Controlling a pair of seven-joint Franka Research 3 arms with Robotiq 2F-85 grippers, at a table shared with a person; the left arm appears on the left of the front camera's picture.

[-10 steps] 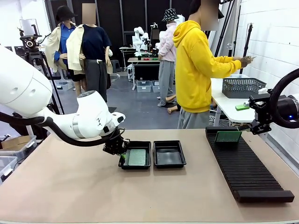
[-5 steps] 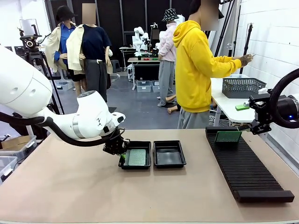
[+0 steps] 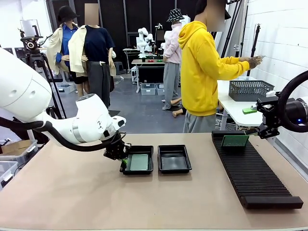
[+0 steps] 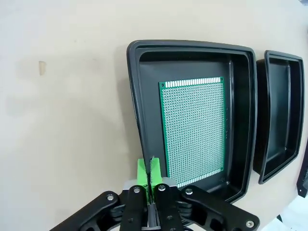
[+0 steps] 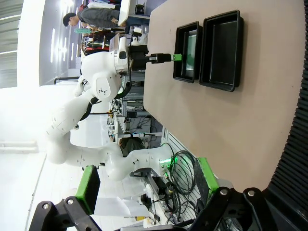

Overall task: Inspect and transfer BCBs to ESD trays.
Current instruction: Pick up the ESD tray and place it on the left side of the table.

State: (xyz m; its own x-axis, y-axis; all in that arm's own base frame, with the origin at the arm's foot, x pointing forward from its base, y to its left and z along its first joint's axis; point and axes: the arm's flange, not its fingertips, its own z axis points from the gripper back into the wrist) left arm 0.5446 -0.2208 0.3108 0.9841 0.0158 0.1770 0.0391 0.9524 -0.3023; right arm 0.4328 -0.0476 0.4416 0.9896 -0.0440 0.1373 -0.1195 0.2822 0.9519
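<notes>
Two black ESD trays lie side by side at mid table. The left tray (image 3: 124, 169) (image 4: 245, 120) holds a green BCB (image 3: 139, 162) (image 4: 195, 130) flat on its floor. The right tray (image 3: 174, 159) (image 4: 281, 110) has nothing in it. My left gripper (image 3: 122, 161) (image 4: 148, 169) is shut, its green pads pinched on the left tray's outer rim. A second BCB (image 3: 235, 140) stands in the far end of the ribbed rack, just beside my right gripper (image 3: 263, 130) (image 5: 149, 190), which is open and holds nothing.
A long black slotted rack (image 3: 252, 173) runs along the table's right side. The person in a yellow hoodie (image 3: 202, 67) stands at the far side, turned to a side table with a grey mesh basket (image 3: 250, 89), holding something small up in one hand.
My left gripper and the left tray have slid a little to the left together, widening the gap between the two trays. The right arm has stayed still.
</notes>
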